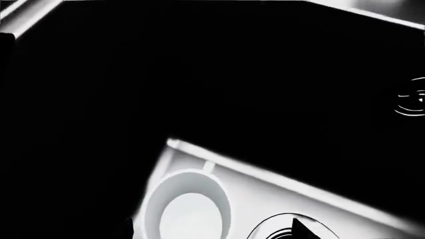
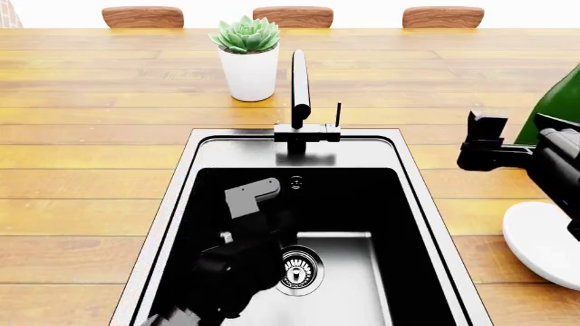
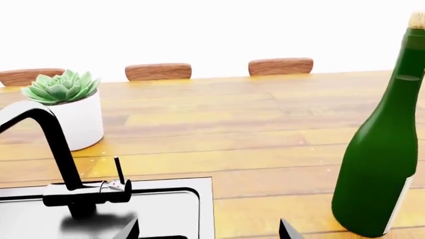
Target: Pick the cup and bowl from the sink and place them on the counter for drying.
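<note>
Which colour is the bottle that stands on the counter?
Dark green bottle, with a cork-coloured top; the right wrist view shows it best.

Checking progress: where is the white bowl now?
In the head view, the plain white round bowl sits on the honey-orange wooden counter, right of the black steel-rimmed sink.

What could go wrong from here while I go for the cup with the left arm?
1. The left arm hides the cup from the head view. Only the left wrist view shows it, so a misjudged approach may knock it over.
2. The open right gripper hangs close to the green bottle, and a careless swing could topple it.
</note>
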You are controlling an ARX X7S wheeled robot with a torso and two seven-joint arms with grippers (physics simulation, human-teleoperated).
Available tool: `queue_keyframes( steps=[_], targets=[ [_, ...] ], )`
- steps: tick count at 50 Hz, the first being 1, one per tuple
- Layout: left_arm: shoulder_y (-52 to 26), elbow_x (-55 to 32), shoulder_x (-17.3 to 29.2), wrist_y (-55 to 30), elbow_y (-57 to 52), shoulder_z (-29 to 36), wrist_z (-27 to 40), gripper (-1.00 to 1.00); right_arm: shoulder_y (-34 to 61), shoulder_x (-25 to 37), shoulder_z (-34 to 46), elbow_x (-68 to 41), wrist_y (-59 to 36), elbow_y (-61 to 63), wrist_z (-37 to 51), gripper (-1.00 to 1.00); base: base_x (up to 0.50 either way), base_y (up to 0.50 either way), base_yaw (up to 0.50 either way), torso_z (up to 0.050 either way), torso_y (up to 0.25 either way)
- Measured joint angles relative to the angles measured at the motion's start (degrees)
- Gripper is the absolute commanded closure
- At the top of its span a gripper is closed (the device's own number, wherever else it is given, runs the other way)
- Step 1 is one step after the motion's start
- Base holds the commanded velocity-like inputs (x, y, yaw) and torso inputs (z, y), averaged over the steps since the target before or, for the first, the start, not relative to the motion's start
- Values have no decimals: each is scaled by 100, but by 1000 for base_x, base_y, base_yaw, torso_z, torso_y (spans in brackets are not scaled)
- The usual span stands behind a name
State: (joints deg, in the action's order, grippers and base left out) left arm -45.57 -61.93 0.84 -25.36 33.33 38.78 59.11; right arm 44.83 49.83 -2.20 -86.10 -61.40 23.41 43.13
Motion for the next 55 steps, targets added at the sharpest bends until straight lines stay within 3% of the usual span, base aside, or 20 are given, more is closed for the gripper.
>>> queue_keyframes(
  steps=[6,20,28,39,55],
  targets=[
    [-246,-605,-16,554,676,791,-61,-100,-81,-5,-19,28,45,0,-32,-100,0,0,0,0,0],
    [-807,-2835,-35,1926,1818,3338,-238,-100,-256,-13,-63,67,138,27,-82,-100,0,0,0,0,0],
    [-980,-3757,-38,2378,2130,4331,-370,-100,-365,-16,-101,89,198,50,-111,-100,0,0,0,0,0],
    [-1076,-4351,-57,2542,2310,4997,-683,-100,-469,-30,-101,196,274,25,-197,-100,0,0,0,0,0],
    [-1068,-4612,-43,2385,2488,5280,-1117,-100,-650,-43,-127,287,377,8,-299,-100,0,0,0,0,0]
  ],
)
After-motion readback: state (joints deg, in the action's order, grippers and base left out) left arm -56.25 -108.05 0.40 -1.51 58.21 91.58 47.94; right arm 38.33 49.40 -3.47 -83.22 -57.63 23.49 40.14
